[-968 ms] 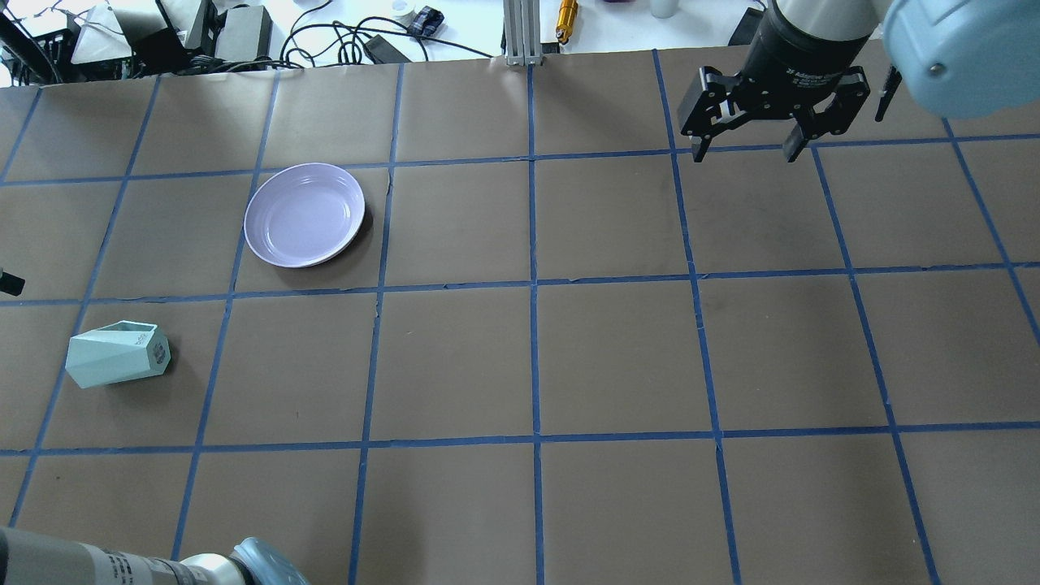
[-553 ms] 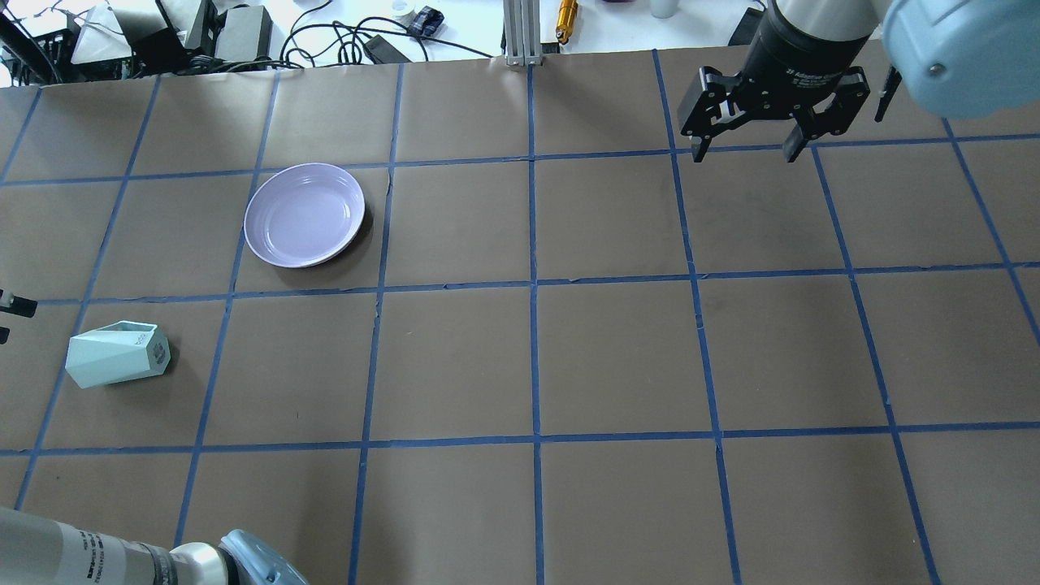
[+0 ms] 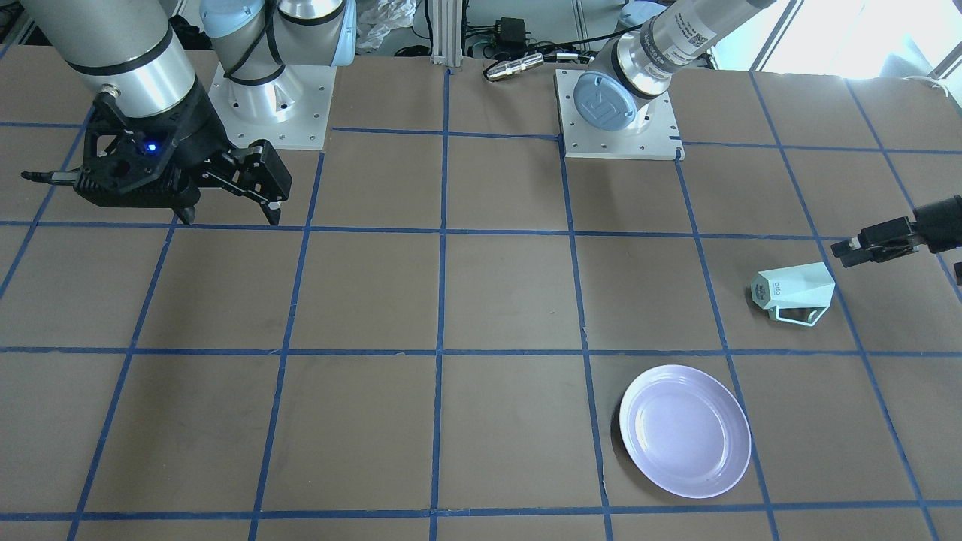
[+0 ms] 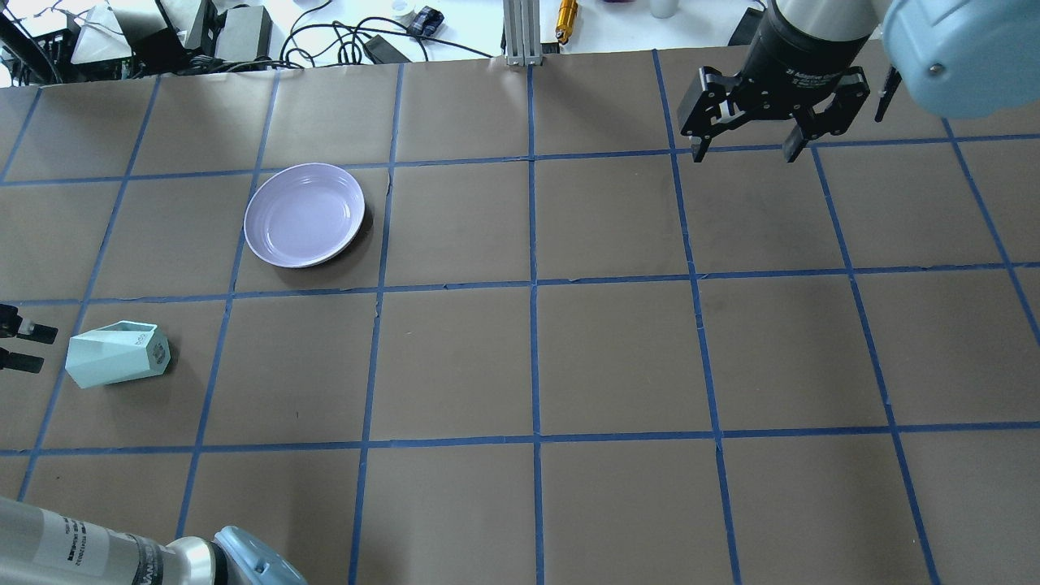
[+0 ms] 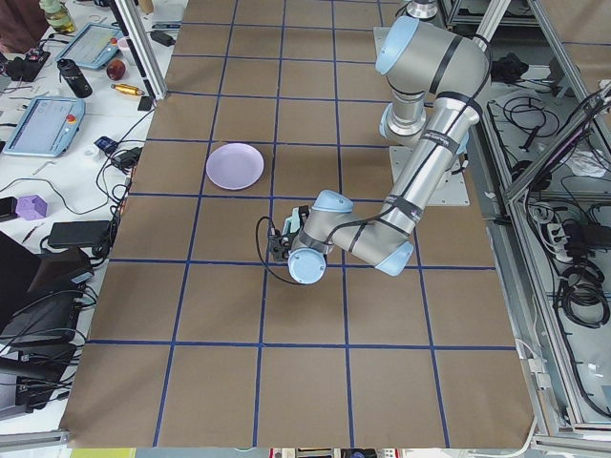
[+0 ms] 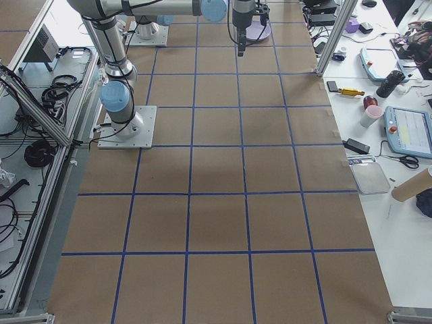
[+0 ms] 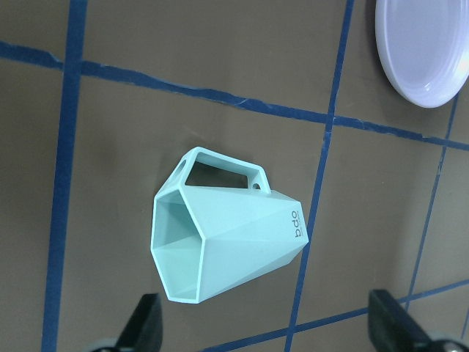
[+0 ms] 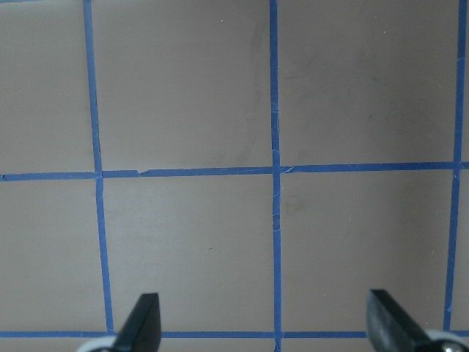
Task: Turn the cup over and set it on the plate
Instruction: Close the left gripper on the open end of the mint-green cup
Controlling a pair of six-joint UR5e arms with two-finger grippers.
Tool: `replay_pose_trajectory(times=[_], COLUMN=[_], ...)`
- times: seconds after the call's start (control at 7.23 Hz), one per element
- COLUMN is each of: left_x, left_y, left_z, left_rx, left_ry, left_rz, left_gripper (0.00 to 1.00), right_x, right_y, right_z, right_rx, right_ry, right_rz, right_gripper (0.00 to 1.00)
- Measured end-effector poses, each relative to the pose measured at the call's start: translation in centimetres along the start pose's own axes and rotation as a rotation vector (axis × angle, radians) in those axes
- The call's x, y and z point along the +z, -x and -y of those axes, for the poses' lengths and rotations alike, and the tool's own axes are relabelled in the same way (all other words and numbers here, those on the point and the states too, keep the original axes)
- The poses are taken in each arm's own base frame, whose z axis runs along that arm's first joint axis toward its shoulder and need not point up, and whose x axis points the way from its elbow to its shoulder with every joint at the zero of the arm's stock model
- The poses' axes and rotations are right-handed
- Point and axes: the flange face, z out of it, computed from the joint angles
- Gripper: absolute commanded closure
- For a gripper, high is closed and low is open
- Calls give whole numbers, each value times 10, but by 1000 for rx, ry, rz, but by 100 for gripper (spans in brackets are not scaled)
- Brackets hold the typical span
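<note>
The cup [image 4: 118, 355] is laid sideways, its mouth turned toward the spread left gripper [image 4: 28, 348] just beside it. The plate [image 4: 305, 214] is set near the cup. The right gripper [image 4: 743, 153] is held spread, well apart.

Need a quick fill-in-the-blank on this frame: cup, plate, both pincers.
The cup lies on its ____. The plate is ____, nothing on it. The left pincer is open, close to the ____ but not touching it. The right pincer is ____, not shut.
Missing: side; empty; cup; open.
</note>
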Motion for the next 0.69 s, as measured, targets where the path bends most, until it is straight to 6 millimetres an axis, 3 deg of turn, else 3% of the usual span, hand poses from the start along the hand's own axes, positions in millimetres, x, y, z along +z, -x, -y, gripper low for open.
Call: replay_pose_trajectory(times=[0.41, 0.55, 0.69], left_x=[20, 27, 34], left_y=[19, 21, 22], left_z=[9, 12, 15], left_rx=[3, 0, 10], left_ry=[18, 25, 32], left_rz=[-69, -89, -115], left_gripper=[1, 12, 35], right_x=[0, 0, 0], right_y=[0, 0, 0], right_z=[0, 0, 0], right_rx=[0, 0, 0], right_ry=[0, 0, 0], right_rz=[0, 0, 0], right_gripper=[0, 0, 0])
